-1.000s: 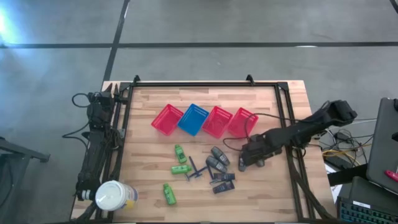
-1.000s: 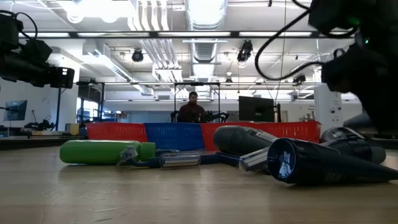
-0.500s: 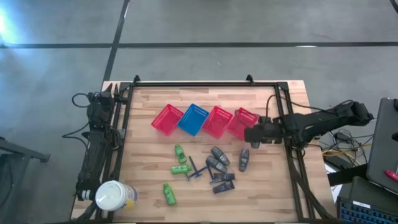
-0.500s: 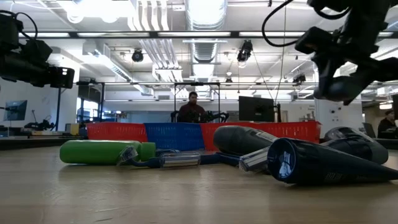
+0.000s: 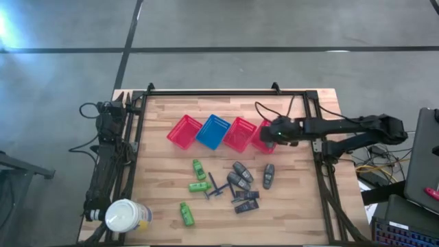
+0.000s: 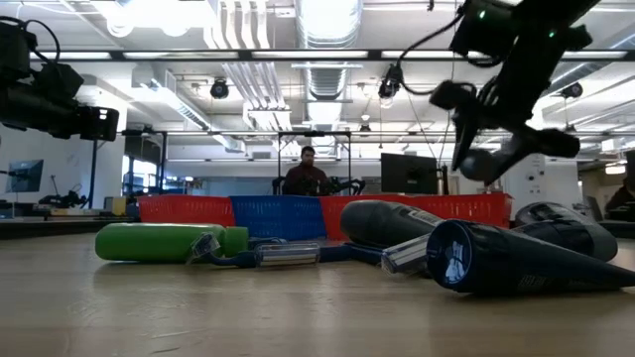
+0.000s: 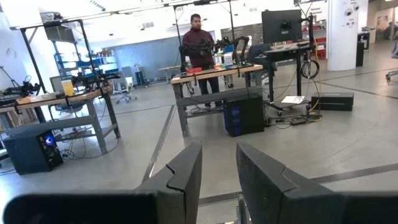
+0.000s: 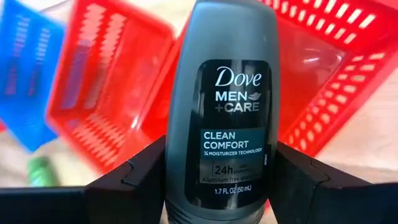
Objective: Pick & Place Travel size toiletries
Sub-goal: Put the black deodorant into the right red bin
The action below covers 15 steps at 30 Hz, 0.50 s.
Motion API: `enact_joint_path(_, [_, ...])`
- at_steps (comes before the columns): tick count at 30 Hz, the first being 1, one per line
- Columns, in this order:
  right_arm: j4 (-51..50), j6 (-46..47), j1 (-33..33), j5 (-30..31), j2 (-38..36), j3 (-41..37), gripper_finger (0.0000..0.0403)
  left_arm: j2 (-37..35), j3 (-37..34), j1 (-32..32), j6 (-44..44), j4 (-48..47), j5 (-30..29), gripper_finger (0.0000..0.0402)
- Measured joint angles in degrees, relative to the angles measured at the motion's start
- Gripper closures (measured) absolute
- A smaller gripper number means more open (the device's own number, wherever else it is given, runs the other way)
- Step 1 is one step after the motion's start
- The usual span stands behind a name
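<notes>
right hand (image 5: 274, 132) — clamped on a grey deodorant stick (image 8: 225, 106), held above the rightmost red basket (image 5: 263, 135) | left hand (image 7: 217, 180) — slightly parted, empty, off the tabletop's (image 5: 164, 195) left edge | other toiletries (image 5: 236, 182) — scattered mid-tabletop

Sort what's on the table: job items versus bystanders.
Job:
- grey deodorant held in the right end effector over the red baskets
- other grey containers
- green bottles
- dark razor
- black packets

Bystanders:
- white jar
- blue basket
- parked left end effector
</notes>
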Motion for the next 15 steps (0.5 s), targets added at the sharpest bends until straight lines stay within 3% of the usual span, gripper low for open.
enact_joint_path(7, [7.72, 3.90, -2.02, 0.43, 7.07, 0.00, 0.0190, -0.02, -0.01, 0.00, 0.00, -0.01, 0.01, 0.0296])
enact_joint_path(15, [7.93, 10.22, -2.00, 1.69, 13.63, 0.40, 0.0187, 0.00, -0.01, -0.02, 0.00, -0.01, 0.01, 0.0296])
